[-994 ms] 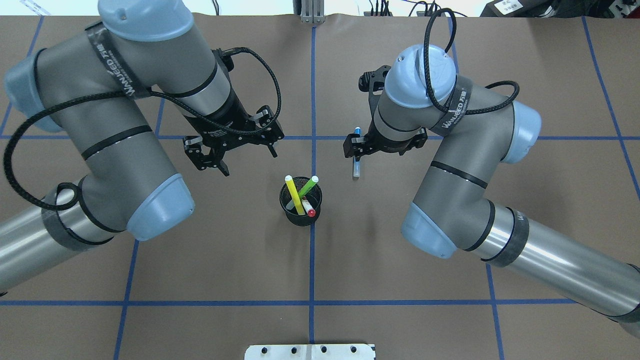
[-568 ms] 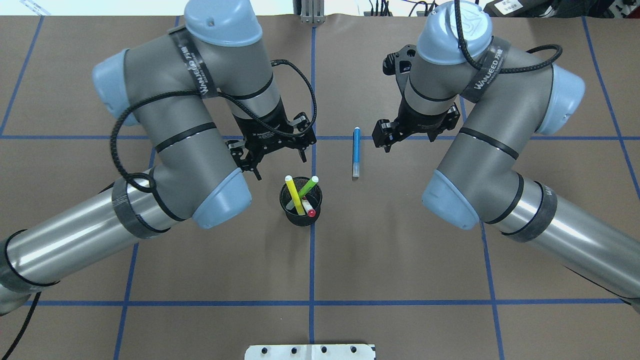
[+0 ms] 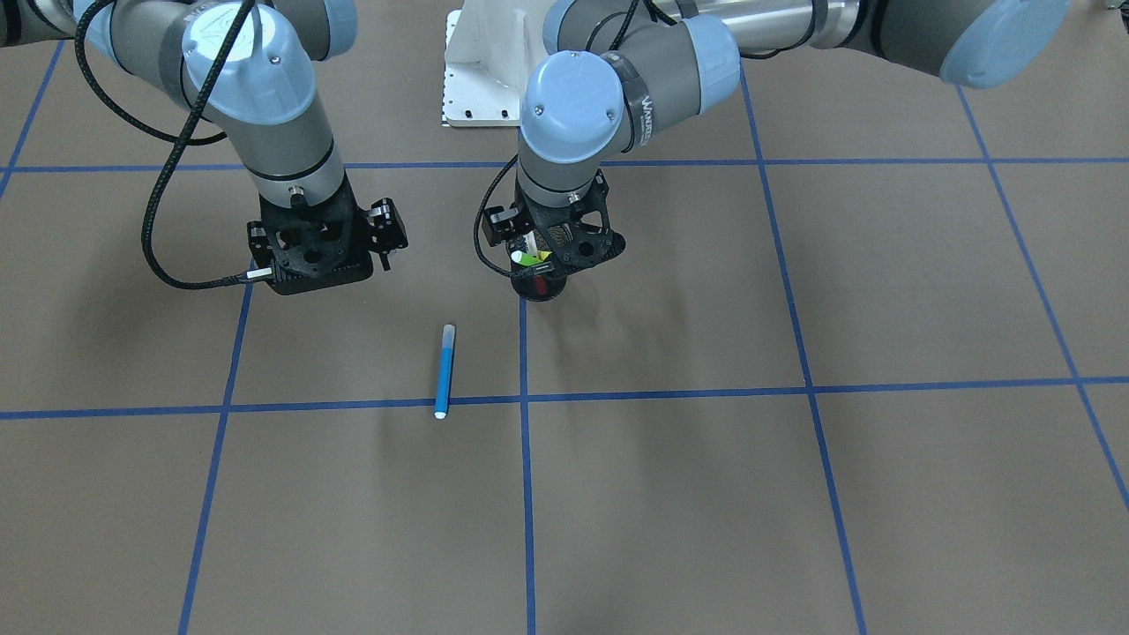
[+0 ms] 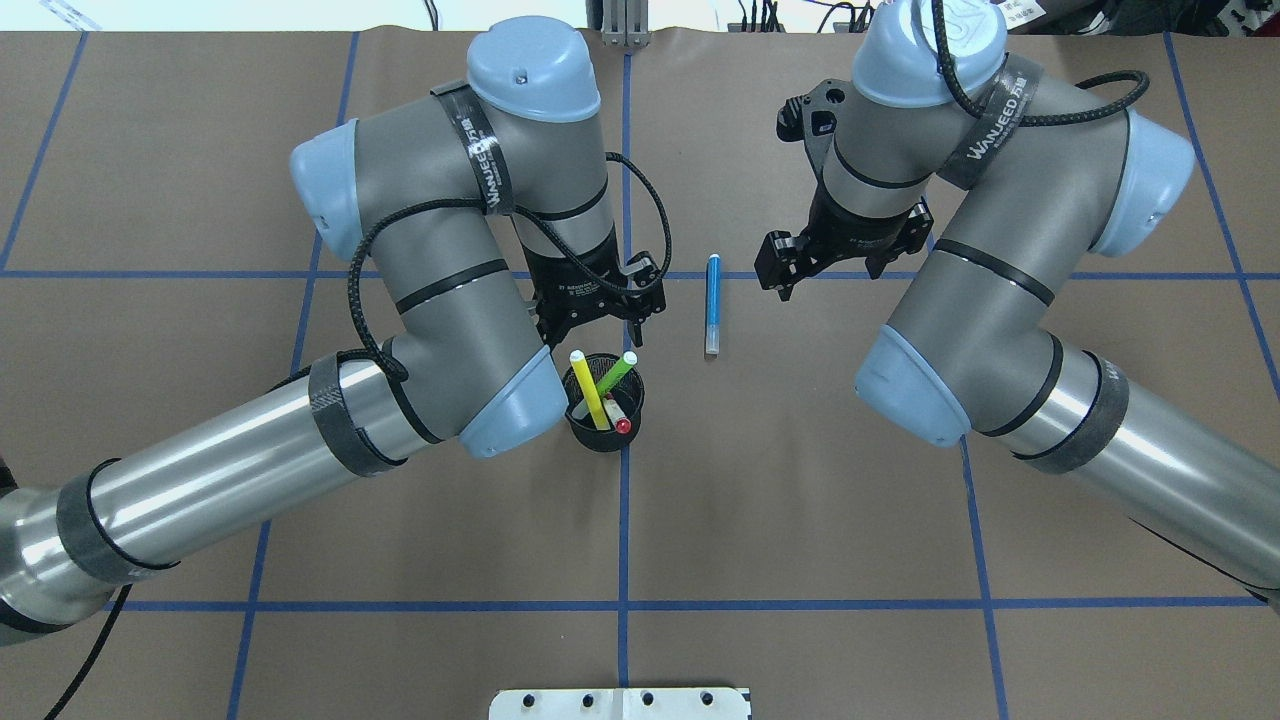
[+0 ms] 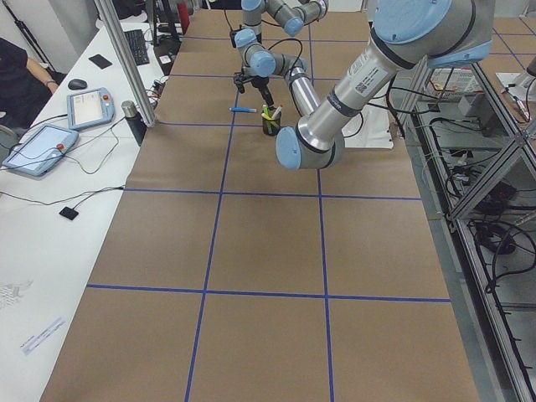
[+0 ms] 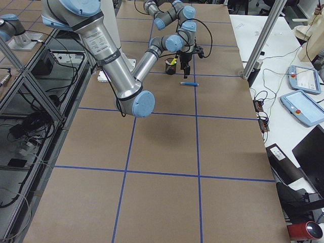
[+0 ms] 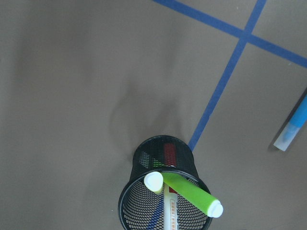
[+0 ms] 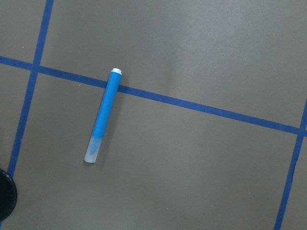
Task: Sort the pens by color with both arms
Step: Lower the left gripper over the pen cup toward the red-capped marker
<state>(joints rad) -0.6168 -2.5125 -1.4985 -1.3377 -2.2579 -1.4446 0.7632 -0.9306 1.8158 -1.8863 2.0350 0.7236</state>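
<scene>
Working surface: table (image 4: 800,500) in brown paper with a blue tape grid; white pedestal base (image 4: 620,703) sat at the robot's edge.
Left arm: the left arm (image 4: 440,280) came in low from the robot's left, elbow bent beside the cup, wrist pointed down near the centre tape line.
Right arm: the right arm (image 4: 980,300) reached in from the other side, wrist down, just to the right of the blue pen.
Left gripper: the left gripper (image 4: 595,318) hung right over the cup's far side. Its jaws looked spread wide and held nothing. No pen sat between them in the overhead view.
Right gripper: the right gripper (image 4: 830,275) hovered above the table beside the blue pen and did not touch it. Its jaws looked parted and empty.
Cup: black wire-mesh cup (image 4: 600,435) stood upright on the centre tape line, nearer the robot than the left gripper.
Blue pen: blue pen (image 4: 712,305) lay flat on the table between the two grippers, right of the cup and apart from it. Its far end crossed a tape line, and the clear end pointed toward the robot.
Yellow pen: yellow pen (image 4: 588,390) leaned in the cup.
Green pen: lime green pen (image 4: 615,373) leaned in the cup, crossing the yellow one.
Red-capped pen: white pen with red cap (image 4: 618,415) sat in the cup, lower than the other two.
</scene>
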